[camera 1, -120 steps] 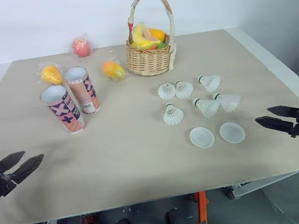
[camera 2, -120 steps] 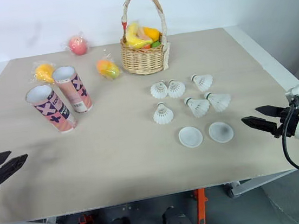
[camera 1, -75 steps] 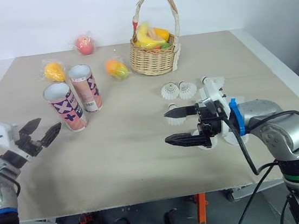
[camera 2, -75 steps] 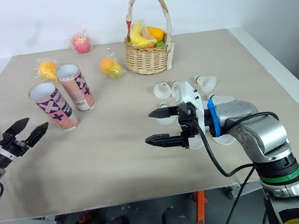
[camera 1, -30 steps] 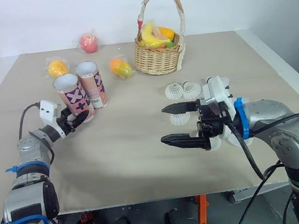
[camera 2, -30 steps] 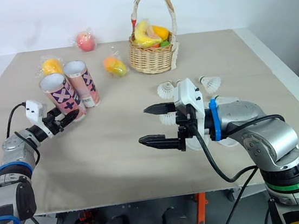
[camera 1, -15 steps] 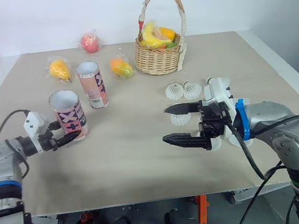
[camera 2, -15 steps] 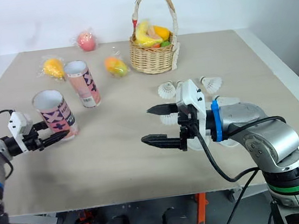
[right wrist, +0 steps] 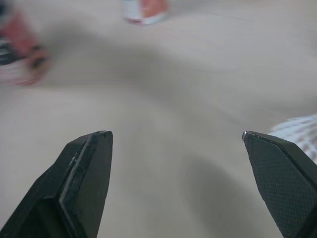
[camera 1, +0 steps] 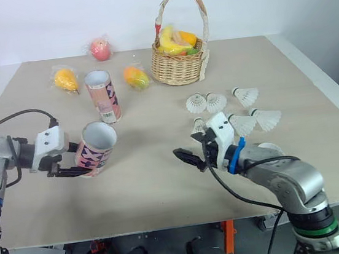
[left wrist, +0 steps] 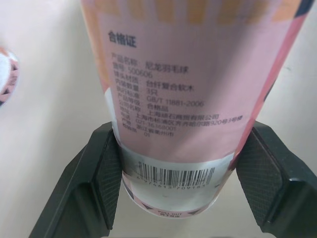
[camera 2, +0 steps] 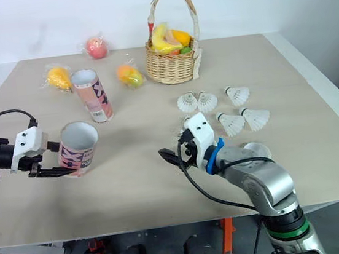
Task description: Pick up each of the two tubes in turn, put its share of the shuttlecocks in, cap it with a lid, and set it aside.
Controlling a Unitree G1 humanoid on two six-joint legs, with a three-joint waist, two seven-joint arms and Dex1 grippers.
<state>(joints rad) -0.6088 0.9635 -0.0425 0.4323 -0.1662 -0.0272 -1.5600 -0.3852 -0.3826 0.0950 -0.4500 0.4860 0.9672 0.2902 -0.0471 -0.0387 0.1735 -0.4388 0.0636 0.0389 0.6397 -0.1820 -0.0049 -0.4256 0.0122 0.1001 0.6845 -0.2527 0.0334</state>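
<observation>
In the lower left of the left eye view, the left gripper (camera 1: 79, 159) holds one tube (camera 1: 96, 147) tipped over. Its open mouth is turned up and toward the centre of the frame, probably so the other arm can feed shuttlecocks into it. The grip sits low on the tube, close to the closed end and the barcode, which leaves the mouth and most of the body clear. Whether the tube's base touches the table (camera 1: 152, 185) cannot be told.

The second tube (camera 1: 103, 96) stands upright in the upper left, well apart from the held one. It looks to be waiting its turn. The six shuttlecocks (camera 1: 217, 102) lie in a loose cluster right of centre, below the basket (camera 1: 181, 70) of fruit. One lid (camera 2: 256, 149) shows just beside the right forearm, near the cluster. The wrapped fruits (camera 1: 66, 79) along the upper left take no part in the task.

In the left wrist view both pads (left wrist: 106, 178) press flat against opposite sides of the tube, so the jaws are clamped on it (a firm, square hold, by the look of it).

The right gripper (right wrist: 174, 133) hovers over bare table at lower centre, between the held tube and the shuttlecocks. Its jaws stand wide apart, holding nothing and touching nothing. Judging by that, its next job is to reach back for a shuttlecock.
</observation>
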